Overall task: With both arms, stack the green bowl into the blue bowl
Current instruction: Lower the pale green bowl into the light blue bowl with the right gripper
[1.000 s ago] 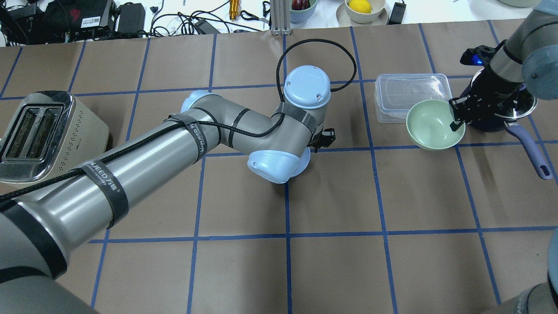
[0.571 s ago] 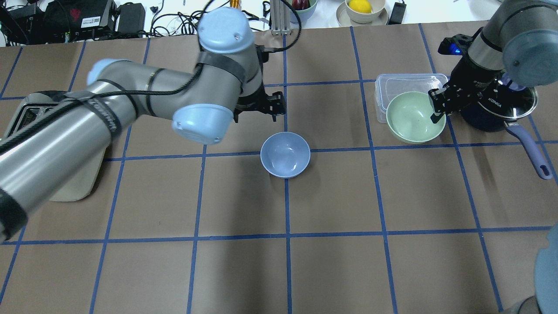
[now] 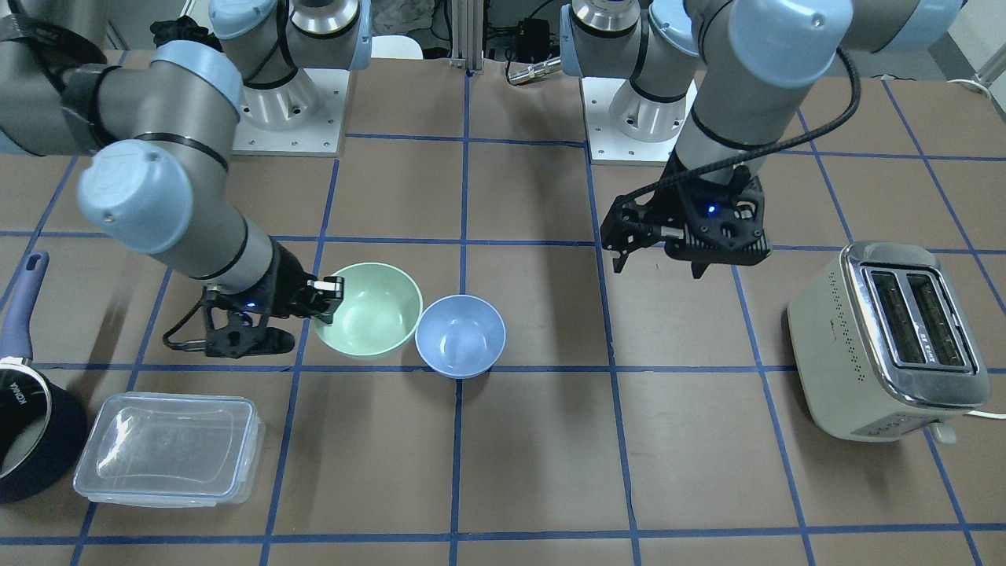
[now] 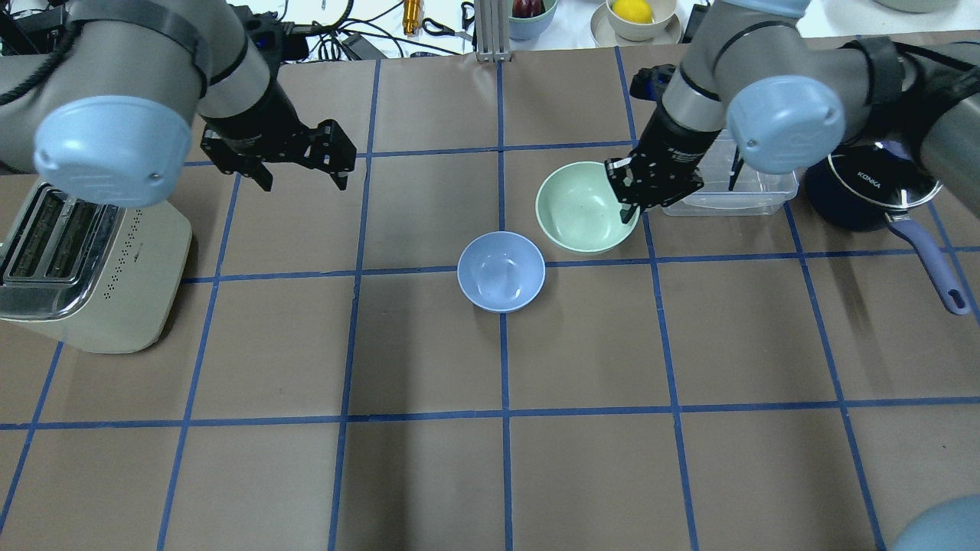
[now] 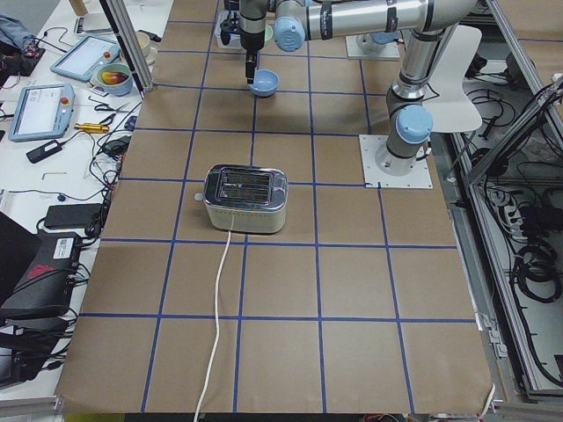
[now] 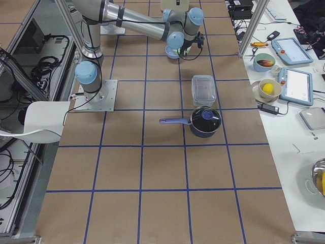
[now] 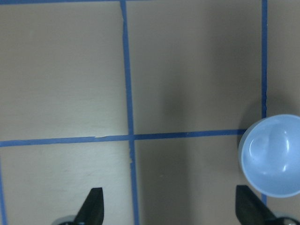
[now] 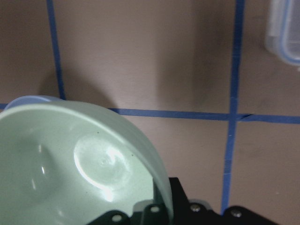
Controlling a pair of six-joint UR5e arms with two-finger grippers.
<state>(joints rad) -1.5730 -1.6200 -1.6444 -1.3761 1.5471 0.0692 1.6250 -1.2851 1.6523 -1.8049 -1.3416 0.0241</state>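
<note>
Our right end effector (image 4: 628, 203) grasps the round pale mint-green plastic bowl (image 4: 576, 207) by its rim, just far-right of the round periwinkle-blue bowl (image 4: 501, 272) on the surface (image 4: 689, 344); our left end effector (image 4: 302, 177) hangs released.

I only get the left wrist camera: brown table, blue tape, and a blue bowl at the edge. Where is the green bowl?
Observer: The green bowl is pinched by its rim in the right gripper, right beside the blue bowl and not in it yet.
Visitor: Is anything else near my camera's arm?
Observer: Yes, a toaster stands on the table beyond the left gripper, on the side away from the bowls.
</note>
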